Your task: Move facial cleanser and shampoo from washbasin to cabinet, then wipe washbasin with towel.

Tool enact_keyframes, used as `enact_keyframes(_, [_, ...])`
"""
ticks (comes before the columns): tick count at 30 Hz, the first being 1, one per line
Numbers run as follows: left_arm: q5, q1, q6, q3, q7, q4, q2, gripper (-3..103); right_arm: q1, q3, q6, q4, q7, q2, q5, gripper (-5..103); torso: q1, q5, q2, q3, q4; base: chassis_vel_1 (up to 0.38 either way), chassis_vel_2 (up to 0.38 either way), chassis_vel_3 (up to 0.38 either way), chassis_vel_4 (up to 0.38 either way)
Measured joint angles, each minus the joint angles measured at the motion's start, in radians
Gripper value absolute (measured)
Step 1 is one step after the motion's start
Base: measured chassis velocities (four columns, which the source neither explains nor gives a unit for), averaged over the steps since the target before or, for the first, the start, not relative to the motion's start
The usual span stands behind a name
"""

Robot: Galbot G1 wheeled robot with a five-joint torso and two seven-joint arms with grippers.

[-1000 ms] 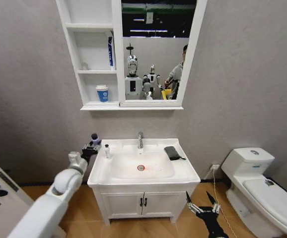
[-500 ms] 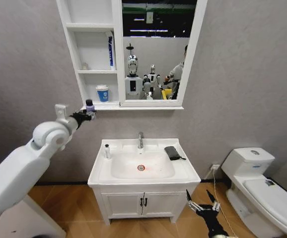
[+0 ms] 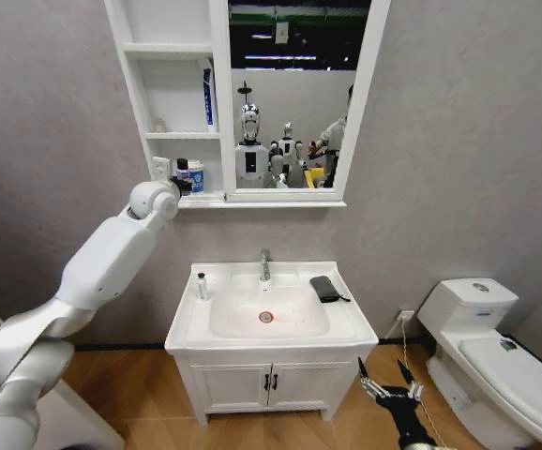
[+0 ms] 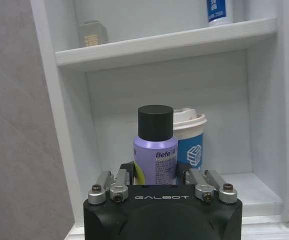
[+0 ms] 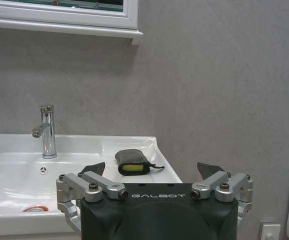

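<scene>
Against the grey wall, a purple bottle (image 4: 155, 150) is held clamped by the left gripper (image 4: 160, 184) at the lowest shelf of the cabinet (image 3: 217, 199), beside a cup (image 4: 190, 141). The right gripper (image 5: 154, 172) is kept spread apart, low before the washbasin (image 3: 346, 323), where the towel (image 3: 324, 288) is lying.

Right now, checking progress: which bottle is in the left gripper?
The purple bottle with the black cap, held by the left gripper at the cabinet's bottom shelf; the small bottle stands on the washbasin.
</scene>
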Motion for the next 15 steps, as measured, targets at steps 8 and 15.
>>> enact_keyframes(8, [0.034, 0.004, -0.015, -0.028, 0.016, 0.090, -0.029, 43, 0.016, -0.003, -0.007, -0.009, 0.001, -0.008, 0.004, 100, 0.000, -0.0003, 0.000, 0.000, 0.0002, 0.000, 0.000, 0.000, 0.000])
enact_keyframes(15, [0.089, -0.042, -0.030, -0.037, 0.048, 0.187, -0.069, 43, 0.021, -0.003, -0.009, -0.019, 0.003, -0.009, 0.006, 100, 0.000, 0.0000, 0.000, 0.000, 0.0001, 0.000, 0.000, 0.000, 0.000])
